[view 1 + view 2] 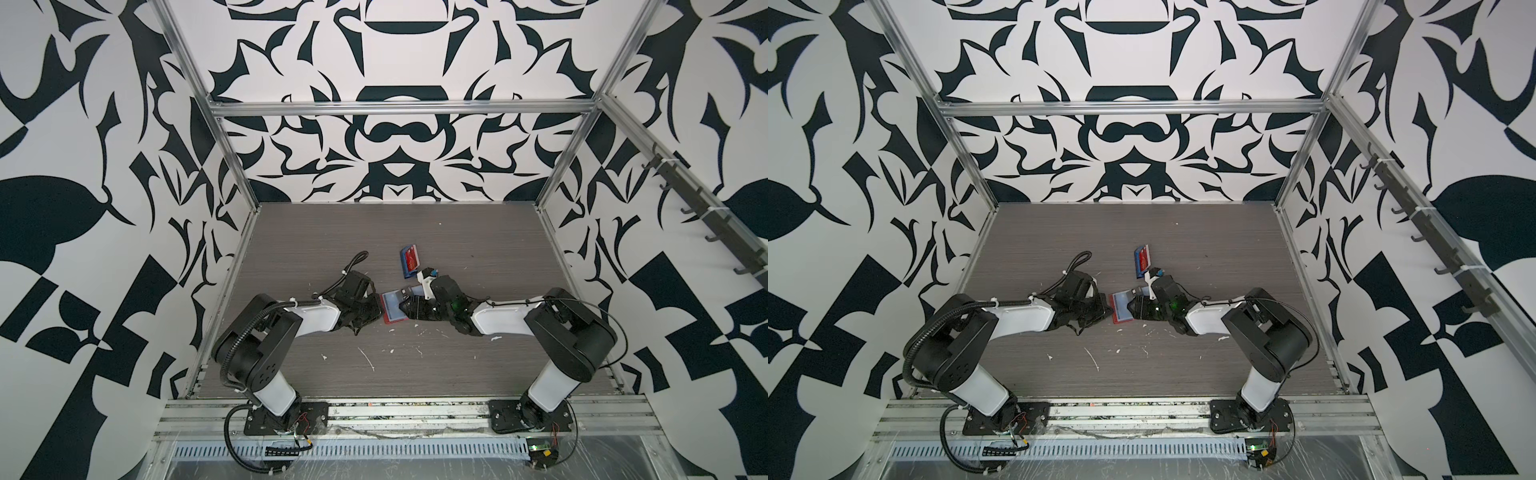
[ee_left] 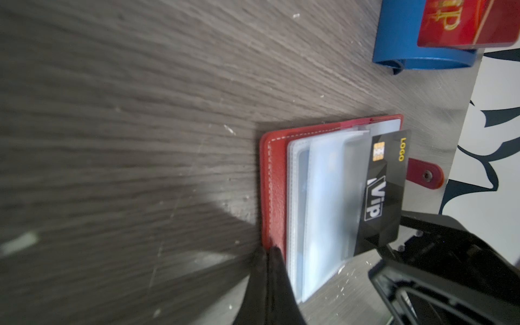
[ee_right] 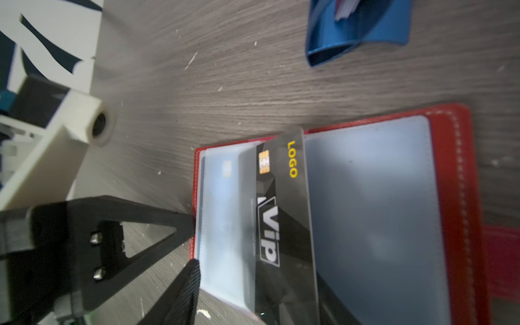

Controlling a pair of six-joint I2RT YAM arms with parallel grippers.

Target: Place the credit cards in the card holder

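on the table [image 1: 478, 249], left gripper [image 2: 270, 251] pinching card holder [image 2: 274, 180] cover, right gripper [image 3: 193, 243] parted at its sleeve edge

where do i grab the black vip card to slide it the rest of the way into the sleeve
Best pinch the black card by its bare LOGO-side long edge, coming from the snap tab side of the card holder; its other half sits under a clear sleeve.

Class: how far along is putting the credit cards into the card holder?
Done: a pale card sits in a sleeve. In hand: left gripper pinches the card holder; black VIP card partly in a sleeve, right gripper open around it. Left: at least the red card in the blue rack.
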